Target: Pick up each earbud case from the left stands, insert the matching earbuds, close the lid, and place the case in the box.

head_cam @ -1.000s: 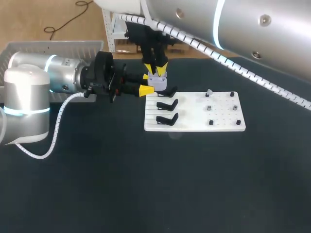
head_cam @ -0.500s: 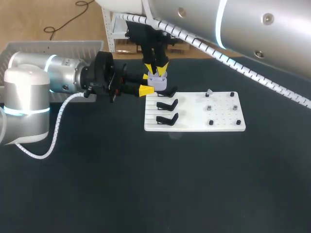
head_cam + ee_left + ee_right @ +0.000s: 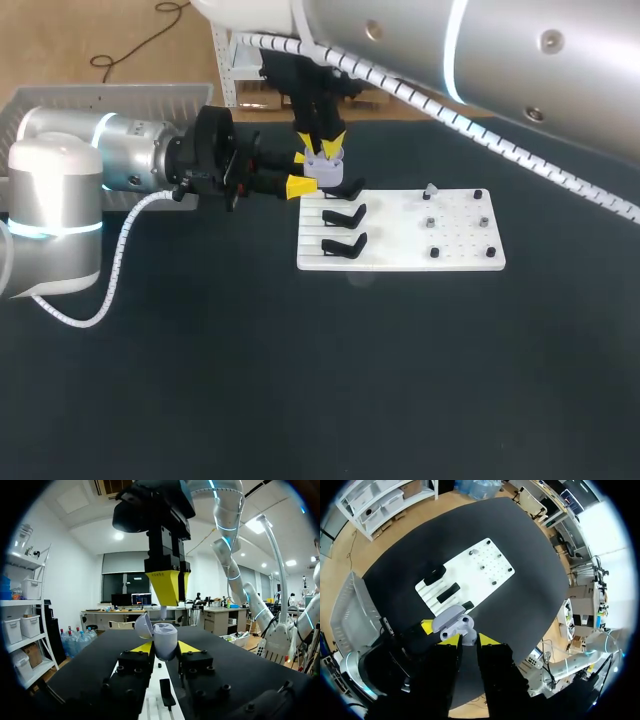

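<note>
The matte black table (image 3: 300, 380) carries a flat white board (image 3: 460, 262) with small dark pegs (image 3: 434, 252) and curved black stands (image 3: 343, 243). A grey perforated box (image 3: 100, 100) lies at the far left. Above the board's left end, the left gripper (image 3: 165, 647) is clamped from both sides on a rounded, smooth lavender earbud case (image 3: 164, 640), whose lid is open. The right gripper (image 3: 167, 600) points straight down over it. Its tips are pressed together on a thin white earbud (image 3: 163, 612).

The black table (image 3: 300, 380) fills most of the frame. A flat white board (image 3: 400, 255) lies on it, just above the middle.
</note>
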`<state>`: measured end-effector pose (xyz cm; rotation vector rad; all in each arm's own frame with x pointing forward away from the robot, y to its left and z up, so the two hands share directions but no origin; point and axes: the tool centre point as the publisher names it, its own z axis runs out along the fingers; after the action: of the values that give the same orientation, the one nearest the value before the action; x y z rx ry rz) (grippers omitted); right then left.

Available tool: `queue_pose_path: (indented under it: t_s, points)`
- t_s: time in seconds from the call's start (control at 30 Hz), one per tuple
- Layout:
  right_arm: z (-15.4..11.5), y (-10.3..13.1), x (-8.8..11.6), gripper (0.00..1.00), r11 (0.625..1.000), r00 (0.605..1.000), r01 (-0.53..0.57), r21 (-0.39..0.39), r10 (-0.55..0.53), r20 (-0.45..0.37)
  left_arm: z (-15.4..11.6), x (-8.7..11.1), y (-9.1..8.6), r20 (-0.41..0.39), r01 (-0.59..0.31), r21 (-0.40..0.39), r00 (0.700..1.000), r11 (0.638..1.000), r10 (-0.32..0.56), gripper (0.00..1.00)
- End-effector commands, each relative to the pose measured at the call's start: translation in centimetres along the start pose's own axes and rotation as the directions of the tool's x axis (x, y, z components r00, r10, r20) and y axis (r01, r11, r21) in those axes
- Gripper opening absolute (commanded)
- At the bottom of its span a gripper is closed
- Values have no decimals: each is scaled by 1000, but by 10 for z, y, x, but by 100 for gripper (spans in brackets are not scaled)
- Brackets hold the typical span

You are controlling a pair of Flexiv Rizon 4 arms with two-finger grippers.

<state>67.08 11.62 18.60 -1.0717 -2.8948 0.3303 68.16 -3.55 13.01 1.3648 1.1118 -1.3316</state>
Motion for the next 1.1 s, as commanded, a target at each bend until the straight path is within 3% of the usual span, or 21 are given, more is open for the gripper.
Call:
queue_pose_path:
  t_s: [0.03, 1.1]
  points:
    - [4, -7, 2, 0, 1000, 1000, -8, -14, 8, 1, 0, 0, -2, 1, -3, -5, 1000, 1000, 3, 0]
    - [9, -1, -3, 0, 999, 998, -42, -29, 40, -49, 0, 0, -2, 1, -3, -5, 1000, 1000, 3, 0]
